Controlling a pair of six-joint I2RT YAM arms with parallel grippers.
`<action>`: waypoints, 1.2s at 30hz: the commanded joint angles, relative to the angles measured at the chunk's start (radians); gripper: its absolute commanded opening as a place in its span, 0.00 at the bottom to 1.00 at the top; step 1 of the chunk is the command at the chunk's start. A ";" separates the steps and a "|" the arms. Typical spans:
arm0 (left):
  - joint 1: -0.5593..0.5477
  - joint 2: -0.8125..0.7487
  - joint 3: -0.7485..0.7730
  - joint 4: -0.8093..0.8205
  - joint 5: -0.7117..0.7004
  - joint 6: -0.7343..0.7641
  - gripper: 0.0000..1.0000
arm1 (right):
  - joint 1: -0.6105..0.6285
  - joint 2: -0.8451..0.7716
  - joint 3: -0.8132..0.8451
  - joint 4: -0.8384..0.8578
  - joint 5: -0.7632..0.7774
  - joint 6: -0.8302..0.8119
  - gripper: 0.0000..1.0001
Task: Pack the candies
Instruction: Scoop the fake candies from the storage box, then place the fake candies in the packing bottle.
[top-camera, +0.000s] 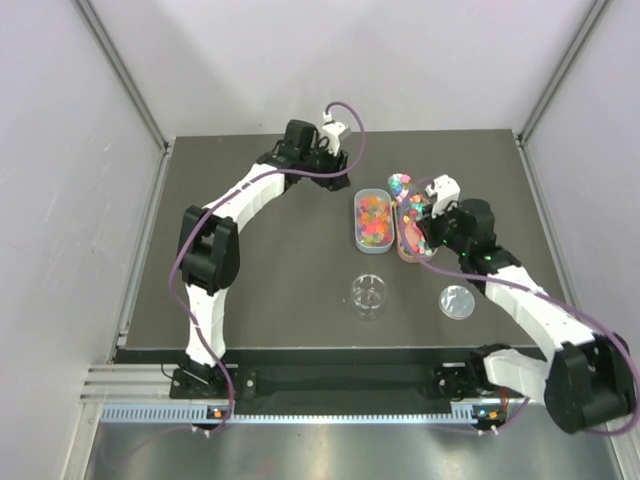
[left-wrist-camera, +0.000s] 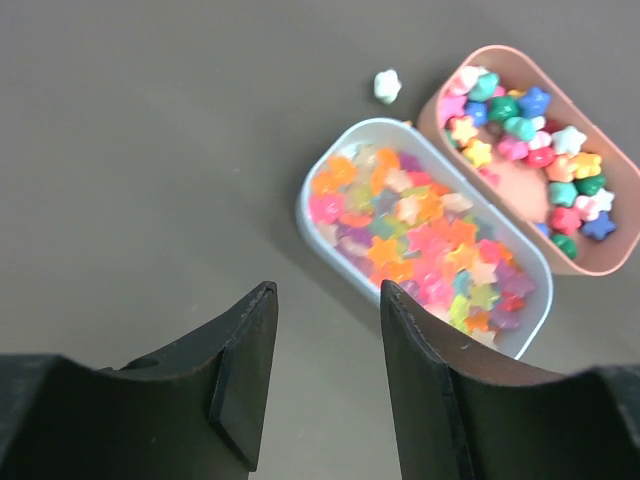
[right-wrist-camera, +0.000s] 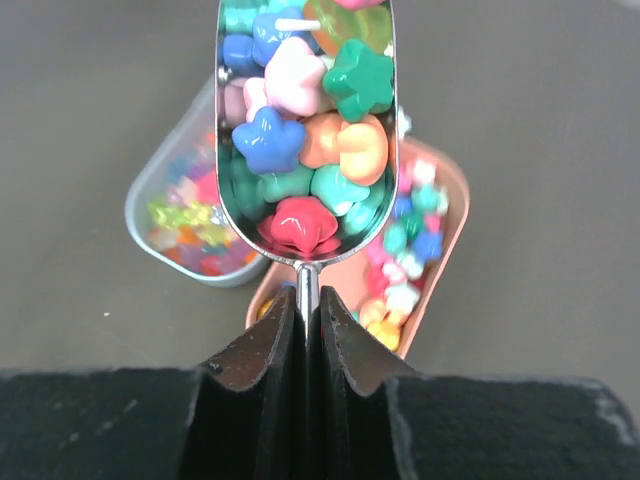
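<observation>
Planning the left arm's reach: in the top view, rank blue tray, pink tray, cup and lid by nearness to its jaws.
1. Blue tray, closest, centre.
2. Pink tray, right of it.
3. Clear cup, toward the bases.
4. Lid, right of the cup.

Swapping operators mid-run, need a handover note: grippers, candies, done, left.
Left gripper: open, empty, near the pale blue tray of candies.
Right gripper: shut on the scoop handle; scoop loaded with candies, held over the pink tray.
Cup looks empty, lid beside it; one stray candy on the table.
Done: scoop filled. Left: tip into cup, repeat as needed, fit lid.
</observation>
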 joint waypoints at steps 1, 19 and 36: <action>0.034 -0.097 0.042 -0.054 -0.028 0.028 0.51 | 0.006 -0.140 0.084 -0.052 -0.157 -0.235 0.00; 0.106 -0.134 0.015 -0.071 -0.022 0.010 0.52 | 0.006 -0.380 0.146 -0.778 -0.436 -0.774 0.00; 0.109 -0.172 -0.062 -0.074 -0.044 0.030 0.52 | 0.006 -0.372 0.189 -1.044 -0.464 -1.100 0.00</action>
